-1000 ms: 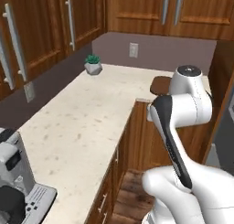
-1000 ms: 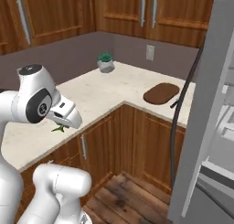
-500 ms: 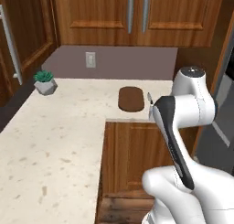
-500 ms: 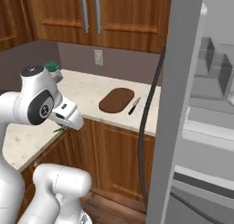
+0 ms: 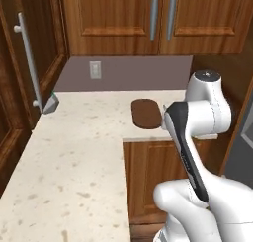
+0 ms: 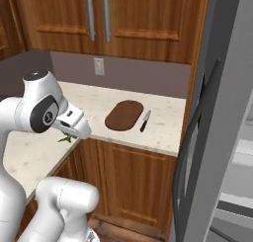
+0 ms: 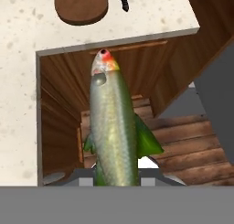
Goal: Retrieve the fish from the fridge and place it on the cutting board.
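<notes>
1. The fish (image 7: 113,127) sits lengthwise in the end effector (image 6: 69,136), which is closed on its tail end. Its red-tipped head points ahead along the hand, so the body juts forward where it can be lowered first.
2. In the right base view only a green scrap of the fish shows under the hand; the carry is held low, over the floor in front of the cabinets, short of the counter (image 5: 79,152).
3. The cutting board (image 6: 124,114) lies flat near the counter's front edge, bare on top, so it looks ready to receive the fish.
4. A knife (image 6: 145,120) lies just beside the board, toward the fridge (image 6: 222,112); the drop should stay clear of it.
5. The fridge door stands open.
</notes>
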### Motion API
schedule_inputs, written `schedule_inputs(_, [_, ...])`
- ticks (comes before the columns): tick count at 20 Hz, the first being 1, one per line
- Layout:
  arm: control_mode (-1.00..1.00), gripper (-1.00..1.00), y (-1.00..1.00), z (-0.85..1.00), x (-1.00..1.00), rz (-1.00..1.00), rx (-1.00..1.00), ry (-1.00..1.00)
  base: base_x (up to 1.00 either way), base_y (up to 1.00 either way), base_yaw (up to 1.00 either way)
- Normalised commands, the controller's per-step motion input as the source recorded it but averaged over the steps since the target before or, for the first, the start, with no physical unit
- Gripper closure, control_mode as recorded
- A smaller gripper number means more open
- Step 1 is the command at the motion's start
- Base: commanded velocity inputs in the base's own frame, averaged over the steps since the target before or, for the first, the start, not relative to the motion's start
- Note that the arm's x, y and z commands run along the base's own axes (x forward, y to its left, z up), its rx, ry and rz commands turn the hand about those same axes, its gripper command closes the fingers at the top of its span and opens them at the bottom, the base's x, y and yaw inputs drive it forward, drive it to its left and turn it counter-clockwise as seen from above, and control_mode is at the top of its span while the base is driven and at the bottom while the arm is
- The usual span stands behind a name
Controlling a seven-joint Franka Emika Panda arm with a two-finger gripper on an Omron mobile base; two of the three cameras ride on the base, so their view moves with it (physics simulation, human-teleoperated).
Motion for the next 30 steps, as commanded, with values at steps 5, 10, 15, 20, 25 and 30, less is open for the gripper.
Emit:
schedule_inputs(5, [1.00, 1.00, 0.00, 0.00, 0.00, 0.00, 0.00, 0.00, 0.73, 0.00, -0.08])
schedule_inputs(10, [1.00, 1.00, 0.00, 0.00, 0.00, 0.00, 0.00, 0.00, 0.59, 0.02, -0.08])
schedule_inputs(15, [1.00, 1.00, 0.00, 0.00, 0.00, 0.00, 0.00, 0.00, 0.27, 0.13, -0.04])
schedule_inputs(20, [1.00, 1.00, 0.00, 0.00, 0.00, 0.00, 0.00, 0.00, 0.28, 0.16, -0.03])
schedule_inputs(25, [1.00, 1.00, 0.00, 0.00, 0.00, 0.00, 0.00, 0.00, 0.39, 0.18, -0.03])
schedule_inputs(30, [1.00, 1.00, 0.00, 0.00, 0.00, 0.00, 0.00, 0.00, 0.42, 0.20, -0.03])
